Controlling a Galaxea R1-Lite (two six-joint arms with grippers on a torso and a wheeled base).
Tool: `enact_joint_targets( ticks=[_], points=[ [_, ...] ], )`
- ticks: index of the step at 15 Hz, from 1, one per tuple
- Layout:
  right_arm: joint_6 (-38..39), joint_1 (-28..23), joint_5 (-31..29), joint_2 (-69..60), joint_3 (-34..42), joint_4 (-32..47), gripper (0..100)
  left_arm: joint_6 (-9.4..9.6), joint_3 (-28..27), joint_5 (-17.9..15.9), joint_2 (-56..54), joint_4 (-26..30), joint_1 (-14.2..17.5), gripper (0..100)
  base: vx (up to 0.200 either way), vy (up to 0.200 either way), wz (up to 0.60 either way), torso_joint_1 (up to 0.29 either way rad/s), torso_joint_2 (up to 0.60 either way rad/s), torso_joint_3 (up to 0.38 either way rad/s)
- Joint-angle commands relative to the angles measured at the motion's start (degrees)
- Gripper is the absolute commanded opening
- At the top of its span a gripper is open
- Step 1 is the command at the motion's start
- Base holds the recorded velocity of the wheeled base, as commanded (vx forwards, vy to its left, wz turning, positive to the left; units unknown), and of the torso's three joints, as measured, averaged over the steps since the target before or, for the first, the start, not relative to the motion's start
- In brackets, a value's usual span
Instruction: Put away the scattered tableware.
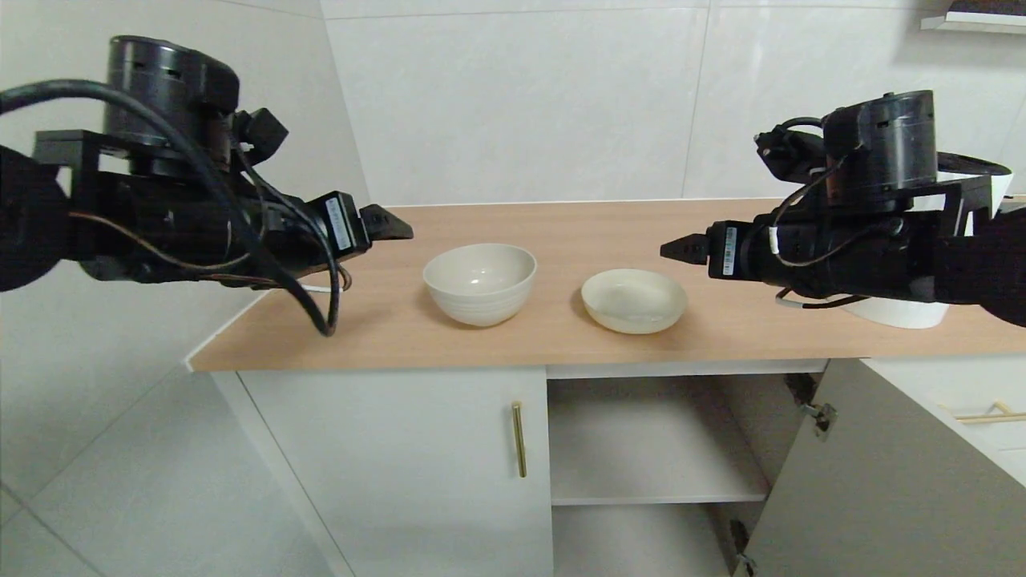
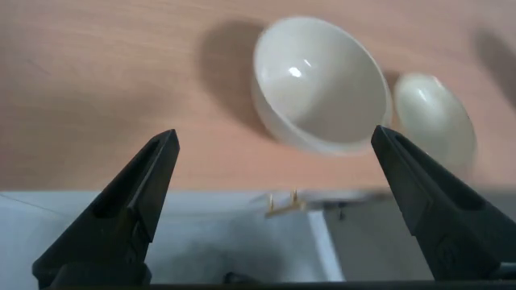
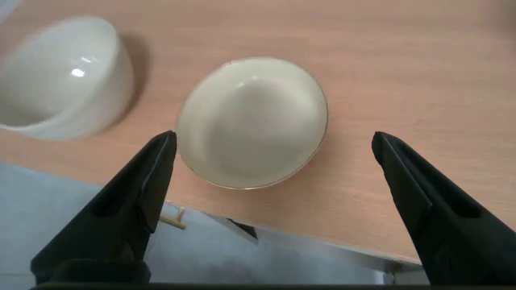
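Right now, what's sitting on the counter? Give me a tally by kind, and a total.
Deep bowl: 1
Shallow bowl: 1
White container, partly hidden, kind unclear: 1
Total: 3

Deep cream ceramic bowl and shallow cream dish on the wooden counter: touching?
Apart. The head view shows bare wooden counter between the deep cream ceramic bowl and the shallow cream dish.
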Motion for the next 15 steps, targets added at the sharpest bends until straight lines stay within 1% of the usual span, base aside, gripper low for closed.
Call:
enact_joint_targets(
  ticks=[1, 2, 3, 4, 7, 9, 11, 12, 15],
  points=[
    [0.0, 0.1, -0.1, 2.2, -0.2, -0.1, 100, -2.89, -3.2, 3.6, 7.4, -1.6, -2.7, 100, 0.000, 0.000, 0.00, 0.000, 0.00, 0.000],
    [0.0, 0.1, -0.1, 2.2, -0.1, -0.1, 100, -2.98, -3.4, 5.7, 9.4, -3.2, -2.8, 100, 0.000, 0.000, 0.00, 0.000, 0.00, 0.000],
    [0.0, 0.1, -0.1, 2.1, -0.1, -0.1, 100, -3.07, -3.5, 6.7, 10.6, -4.7, -2.7, 100, 0.000, 0.000, 0.00, 0.000, 0.00, 0.000],
    [0.0, 0.1, -0.1, 1.8, 0.1, -0.1, 100, -3.07, -3.5, 7.0, 12.4, -6.7, -2.5, 100, 0.000, 0.000, 0.00, 0.000, 0.00, 0.000],
    [0.0, 0.1, -0.1, 1.7, 0.1, -0.1, 100, -2.98, -3.9, 7.1, 15.2, -7.9, -2.2, 100, 0.000, 0.000, 0.00, 0.000, 0.00, 0.000],
    [0.0, 0.1, -0.1, 1.9, 0.3, -0.1, 100, -2.89, -4.6, 7.1, 16.6, -7.9, -1.3, 100, 0.000, 0.000, 0.00, 0.000, 0.00, 0.000],
    [0.0, 0.2, -0.1, 1.8, 0.3, -0.1, 100, -2.89, -4.7, 7.1, 16.9, -7.9, -1.3, 100, 0.000, 0.000, 0.00, 0.000, 0.00, 0.000],
    [0.0, 0.2, -0.1, 1.8, 0.3, -0.1, 100, -2.89, -4.6, 7.0, 17.4, -7.9, -1.3, 0, 0.000, 0.000, 0.00, 0.000, 0.00, 0.000],
    [0.0, 0.2, -0.1, 1.7, 0.6, -0.1, 100, -2.89, -4.6, 6.9, 17.8, -7.9, -1.3, 0, 0.000, 0.000, 0.00, 0.000, 0.00, 0.000]
  ],
)
